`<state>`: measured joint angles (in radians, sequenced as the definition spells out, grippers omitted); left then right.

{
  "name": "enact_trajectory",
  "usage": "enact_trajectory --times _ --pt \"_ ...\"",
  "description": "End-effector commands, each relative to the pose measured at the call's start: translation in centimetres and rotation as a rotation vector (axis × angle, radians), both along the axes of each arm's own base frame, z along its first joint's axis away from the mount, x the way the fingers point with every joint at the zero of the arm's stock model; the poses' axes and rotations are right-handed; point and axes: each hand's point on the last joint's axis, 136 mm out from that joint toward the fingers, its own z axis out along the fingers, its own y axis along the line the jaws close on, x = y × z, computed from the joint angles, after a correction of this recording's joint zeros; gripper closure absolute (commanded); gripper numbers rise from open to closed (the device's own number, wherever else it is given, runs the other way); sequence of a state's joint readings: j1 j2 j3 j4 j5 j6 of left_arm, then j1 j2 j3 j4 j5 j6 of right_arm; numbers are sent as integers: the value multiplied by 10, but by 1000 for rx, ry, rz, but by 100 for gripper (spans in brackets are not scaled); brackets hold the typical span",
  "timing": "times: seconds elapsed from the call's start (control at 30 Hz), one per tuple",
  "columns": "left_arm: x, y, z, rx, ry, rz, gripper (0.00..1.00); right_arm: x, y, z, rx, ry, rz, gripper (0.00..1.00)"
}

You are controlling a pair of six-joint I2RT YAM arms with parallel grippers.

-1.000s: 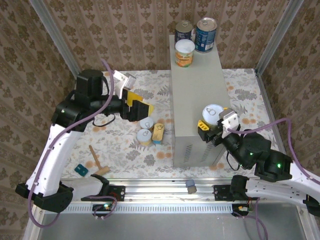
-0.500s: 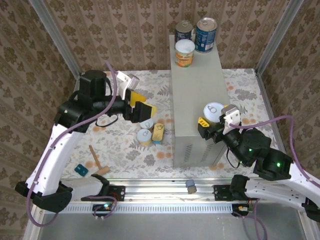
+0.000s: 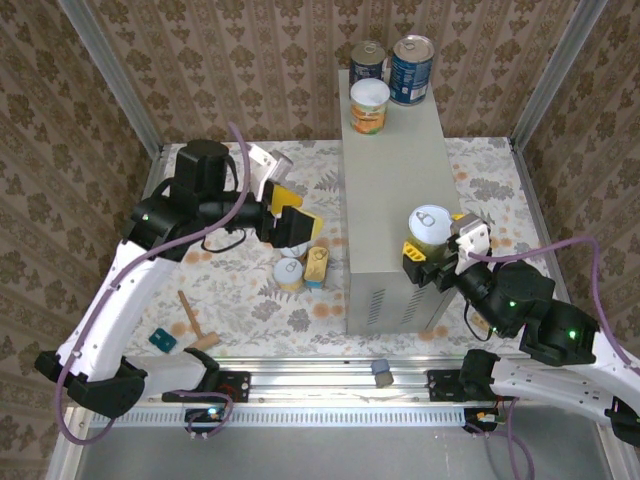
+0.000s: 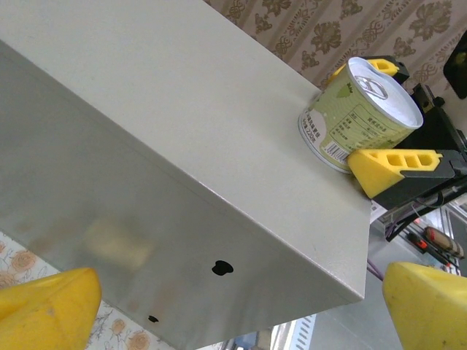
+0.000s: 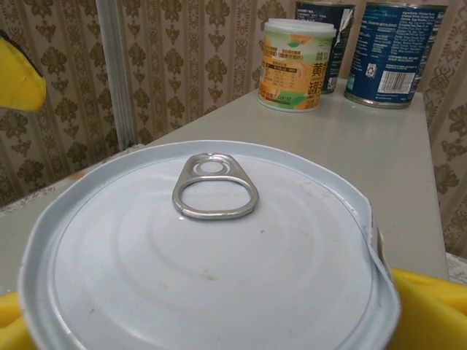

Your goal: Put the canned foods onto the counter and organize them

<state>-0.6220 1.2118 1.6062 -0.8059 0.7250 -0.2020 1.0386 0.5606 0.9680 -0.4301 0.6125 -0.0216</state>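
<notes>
1. Walls (image 3: 250, 60): brown damask wallpaper, behind and on both sides of the counter (image 3: 395, 180).
2. Table (image 3: 240, 300): floral cloth under the counter.
3. Counter: tall light-grey metal box with a flat top and vent slits low on the near face.
4. Right gripper (image 3: 435, 242) is open around a pull-tab can (image 3: 430, 228) at the counter's near right edge.
5. Left gripper (image 3: 297, 222): fingers spread, empty, just left of the counter.
6. Two dark-blue cans (image 3: 411, 70) and a yellow-labelled can (image 3: 369, 106) stand on the counter's far end.
7. Short can (image 3: 289, 273) and gold oblong tin (image 3: 316, 266) are on the cloth left of the counter.
</notes>
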Motion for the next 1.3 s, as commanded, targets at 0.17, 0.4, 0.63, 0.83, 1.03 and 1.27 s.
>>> enact_trajectory --times 0.17,0.4,0.63,0.83,1.03,1.27 --pt "0 -3 8 18 -76 -44 0 -2 -3 15 24 -26 8 20" --pt "3 -1 4 81 -134 -74 0 12 5 19 -7 -31 -45 27" --pt "11 -1 4 104 -198 -63 0 42 6 21 -8 15 -132 30" --pt "24 2 6 114 -232 7 0 85 5 14 17 104 -169 29" --pt "34 -4 7 107 -229 30 0 133 3 7 36 152 -176 29" --pt "50 -15 6 114 -248 61 0 166 1 -2 30 173 -174 26"
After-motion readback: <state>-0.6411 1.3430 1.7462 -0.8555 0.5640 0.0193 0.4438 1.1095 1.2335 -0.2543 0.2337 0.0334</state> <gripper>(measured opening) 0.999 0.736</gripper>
